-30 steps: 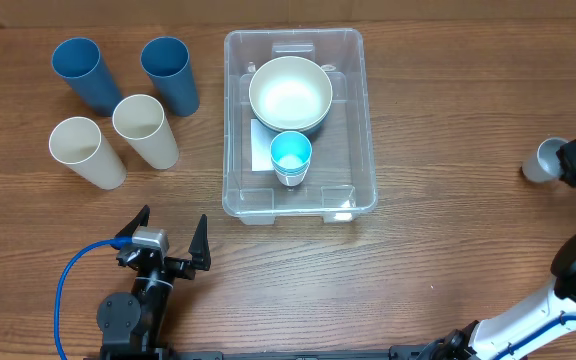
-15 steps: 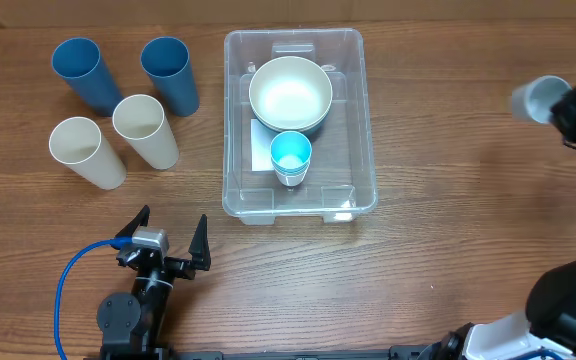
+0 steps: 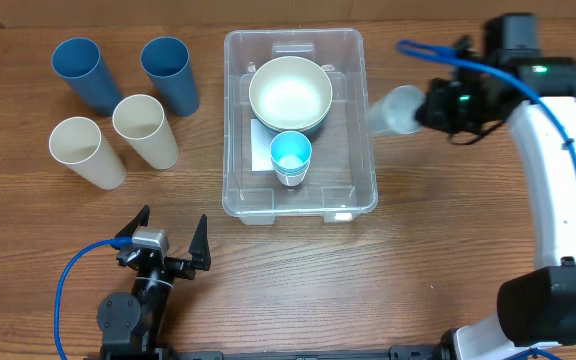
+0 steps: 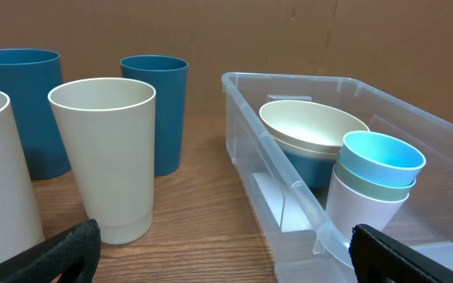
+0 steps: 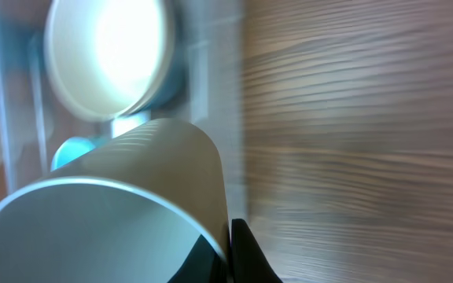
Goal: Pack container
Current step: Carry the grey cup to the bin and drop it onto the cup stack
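Grey-white plastic cup (image 3: 392,110), clamped in my right pincer (image 3: 436,108), has swung beside the clear rectangular plastic container (image 3: 364,150): ready to pack, I judge. Left pincer (image 3: 173,222) gapes, empty.

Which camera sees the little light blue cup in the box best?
The left wrist camera: the light blue cup shows side-on, nested in other cups. Overhead shows only its open top; the right wrist shows a blurry sliver.

A wood-grain table (image 3: 448,250) backed by a plain brown wall (image 4: 289,35).
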Robot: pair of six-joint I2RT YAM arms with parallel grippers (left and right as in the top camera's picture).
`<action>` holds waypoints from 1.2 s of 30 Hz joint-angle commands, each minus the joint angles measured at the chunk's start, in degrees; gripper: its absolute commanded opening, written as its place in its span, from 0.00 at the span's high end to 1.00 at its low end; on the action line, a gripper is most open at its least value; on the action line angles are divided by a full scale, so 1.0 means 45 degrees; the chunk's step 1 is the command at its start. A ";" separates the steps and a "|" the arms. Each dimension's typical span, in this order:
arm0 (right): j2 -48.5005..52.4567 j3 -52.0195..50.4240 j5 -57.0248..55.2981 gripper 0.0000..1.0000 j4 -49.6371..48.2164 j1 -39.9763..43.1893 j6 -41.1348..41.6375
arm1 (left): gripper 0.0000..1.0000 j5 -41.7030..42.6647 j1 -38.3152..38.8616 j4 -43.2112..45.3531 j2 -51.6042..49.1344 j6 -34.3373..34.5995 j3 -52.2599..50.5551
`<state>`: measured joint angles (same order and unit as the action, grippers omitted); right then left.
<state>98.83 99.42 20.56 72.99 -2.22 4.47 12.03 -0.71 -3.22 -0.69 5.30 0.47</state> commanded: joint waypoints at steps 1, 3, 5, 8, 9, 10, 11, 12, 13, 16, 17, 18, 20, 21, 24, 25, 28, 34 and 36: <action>-0.0461 0.0384 0.0219 0.96 -0.0151 -0.1292 -0.0393 | 0.00 0.0204 0.0087 0.0015 0.0092 -0.0330 -0.0044; -0.0461 0.0384 0.0219 0.96 -0.0049 -0.2059 -0.0393 | 0.00 0.0204 0.0087 0.0015 0.0097 -0.0330 -0.0044; -0.0461 0.0379 0.0209 0.96 0.0068 -0.2730 -0.0437 | 0.00 0.0204 0.0087 0.0015 0.0097 -0.0330 -0.0044; -0.0457 0.0379 -0.0374 0.96 0.0272 -0.3823 -0.0432 | 0.00 0.0204 0.0087 0.0015 0.0097 -0.0330 -0.0044; -0.0457 0.0379 -0.0505 0.96 0.0257 -0.4129 -0.0427 | 0.00 0.0204 0.0087 0.0015 0.0097 -0.0325 -0.0044; -0.0457 0.0379 -0.0636 0.96 0.0228 -0.4342 -0.0427 | 0.00 0.0204 0.0087 0.0015 0.0097 -0.0330 -0.0044; -0.0437 0.0379 -0.0801 0.96 0.0189 -0.4537 -0.0423 | 0.00 0.0204 0.0087 0.0015 0.0097 -0.0330 -0.0044; -0.0408 0.0374 -0.1025 0.96 0.0102 -0.4784 -0.0423 | 0.00 0.0204 0.0087 0.0015 0.0097 -0.0330 -0.0044; -0.0364 0.0374 -0.1132 0.96 0.0010 -0.4930 -0.0418 | 0.00 0.0204 0.0087 0.0015 0.0097 -0.0330 -0.0044; -0.0131 0.0311 -0.1229 0.96 -0.0457 -0.5027 -0.0427 | 0.00 0.0204 0.0087 0.0015 0.0097 -0.0330 -0.0044; 0.0010 0.0291 -0.1253 0.96 -0.0661 -0.5027 -0.0437 | 0.00 0.0204 0.0087 0.0015 0.0092 -0.0330 -0.0044; 0.0112 0.0262 -0.1268 0.96 -0.0845 -0.5027 -0.0447 | 0.00 0.0204 0.0087 0.0015 0.0097 -0.0330 -0.0044; 0.0500 0.0243 -0.1268 0.96 -0.1166 -0.5027 -0.0593 | 0.00 0.0204 0.0087 0.0015 0.0097 -0.0330 -0.0044; 0.0758 0.0243 -0.1268 0.96 -0.1253 -0.5027 -0.0631 | 0.00 0.0204 0.0087 0.0015 0.0097 -0.0330 -0.0044; 0.1321 0.0243 -0.1258 0.96 -0.1287 -0.5032 -0.0627 | 0.00 0.0204 0.0087 0.0015 0.0097 -0.0330 -0.0044; 0.1462 0.0243 -0.1258 0.96 -0.1302 -0.5032 -0.0627 | 0.00 0.0204 0.0087 0.0015 0.0097 -0.0330 -0.0044; 0.1491 0.0243 -0.1258 0.36 -0.1326 -0.5032 -0.0665 | 0.00 0.0204 0.0087 0.0010 0.0097 -0.0330 -0.0044; 0.1472 0.0486 -0.1020 0.25 -0.1404 -0.5032 -0.0767 | 0.00 0.0204 0.0087 0.0015 0.0097 -0.0330 -0.0044; 0.1413 0.1078 -0.0933 0.22 -0.1156 -0.5027 -0.0758 | 0.00 0.0204 0.0087 0.0015 0.0097 -0.0330 -0.0044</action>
<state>105.93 99.59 15.16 67.20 -24.84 1.37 12.03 -0.71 -3.22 -0.69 5.30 0.47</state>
